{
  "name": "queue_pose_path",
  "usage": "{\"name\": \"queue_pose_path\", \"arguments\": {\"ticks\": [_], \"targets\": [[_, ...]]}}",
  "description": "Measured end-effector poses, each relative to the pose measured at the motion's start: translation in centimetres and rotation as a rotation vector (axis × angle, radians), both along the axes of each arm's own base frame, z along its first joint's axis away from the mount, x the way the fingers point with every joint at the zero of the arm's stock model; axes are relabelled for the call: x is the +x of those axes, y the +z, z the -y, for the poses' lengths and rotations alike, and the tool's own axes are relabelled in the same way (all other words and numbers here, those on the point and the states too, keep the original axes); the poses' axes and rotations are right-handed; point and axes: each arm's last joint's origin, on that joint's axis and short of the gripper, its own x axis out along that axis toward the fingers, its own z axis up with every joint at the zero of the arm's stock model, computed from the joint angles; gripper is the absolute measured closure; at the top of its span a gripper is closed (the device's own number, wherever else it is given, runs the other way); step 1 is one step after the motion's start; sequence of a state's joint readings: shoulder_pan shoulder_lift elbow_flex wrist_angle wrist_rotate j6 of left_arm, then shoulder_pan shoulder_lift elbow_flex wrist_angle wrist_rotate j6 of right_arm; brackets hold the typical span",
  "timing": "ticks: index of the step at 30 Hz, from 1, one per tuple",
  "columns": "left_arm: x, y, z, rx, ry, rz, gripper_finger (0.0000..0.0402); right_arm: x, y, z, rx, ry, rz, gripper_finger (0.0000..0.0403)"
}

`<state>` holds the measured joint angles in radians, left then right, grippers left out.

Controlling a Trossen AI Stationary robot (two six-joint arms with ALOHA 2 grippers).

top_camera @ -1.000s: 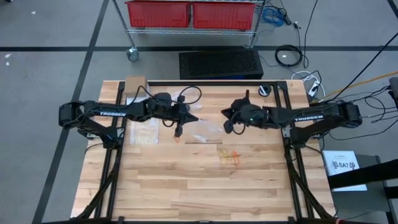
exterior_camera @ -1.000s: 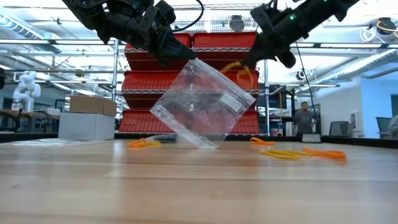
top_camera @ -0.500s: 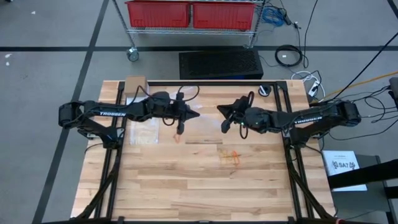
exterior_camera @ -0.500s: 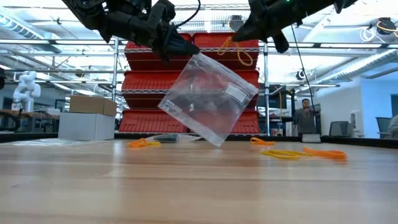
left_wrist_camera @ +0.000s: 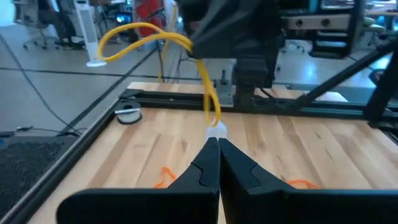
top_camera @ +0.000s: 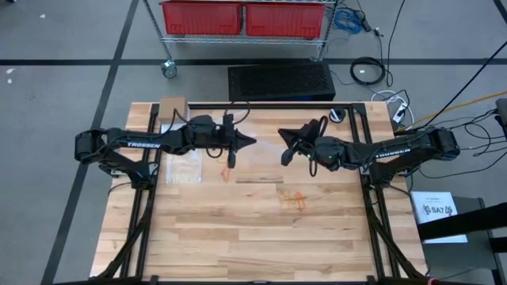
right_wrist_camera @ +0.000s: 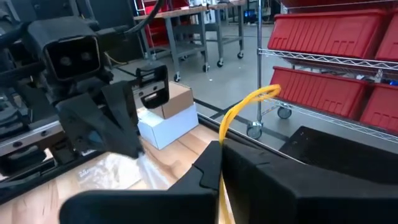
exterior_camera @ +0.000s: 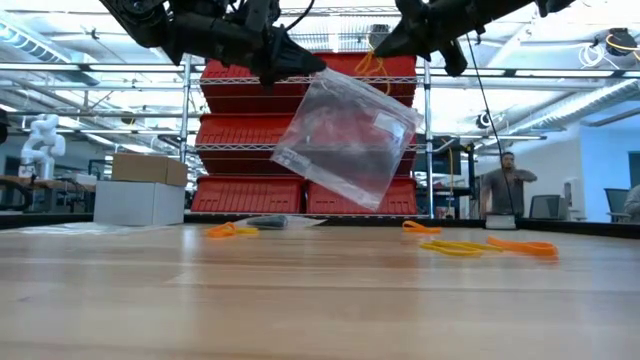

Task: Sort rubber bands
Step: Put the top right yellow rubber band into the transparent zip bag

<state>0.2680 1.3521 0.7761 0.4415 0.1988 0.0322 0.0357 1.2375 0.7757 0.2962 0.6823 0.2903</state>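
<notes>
I had the left gripper clamped on a clear plastic bag, the right gripper pinching 1 yellow rubber band.

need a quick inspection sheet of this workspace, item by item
surface: wooden table, mostly bare.
job's things: orange rubber bands and yellow rubber bands lie on the wood; one yellow rubber band is pinched in the right gripper.
clutter: clear plastic bag held up in the air; cardboard box and white box at the table's far left corner.
grippers: left gripper shut on the bag's corner; right gripper shut on the yellow band, raised beside the bag.
cables: black cable coil on the floor.
surroundings: wire rack with red bins; a person stands behind.
</notes>
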Motion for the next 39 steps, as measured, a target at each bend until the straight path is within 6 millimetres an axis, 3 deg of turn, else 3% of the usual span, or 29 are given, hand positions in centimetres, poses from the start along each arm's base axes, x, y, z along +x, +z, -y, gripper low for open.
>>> {"name": "queue_pose_path", "arguments": {"ticks": [12, 25, 33, 39], "targets": [[0.0, 0.2, -0.1, 0.006, 0.017, 0.021, 0.0402, 1.6, -1.2, 0.0, -0.057, -0.031, -0.017, 0.0403], [0.0, 0.2, -0.1, 0.007, 0.020, 0.020, 0.0402, 2.2, 0.5, 0.0, -0.122, -0.060, -0.048, 0.0403], [0.0, 0.2, -0.1, 0.009, 0.031, 0.023, 0.0402, 3.7, -0.8, -0.2, -0.134, -0.049, -0.122, 0.0403], [0.0, 0.2, -0.1, 0.010, 0.036, 0.021, 0.0402, 3.7, -1.0, -1.3, -0.139, -0.009, -0.141, 0.0403]]}}
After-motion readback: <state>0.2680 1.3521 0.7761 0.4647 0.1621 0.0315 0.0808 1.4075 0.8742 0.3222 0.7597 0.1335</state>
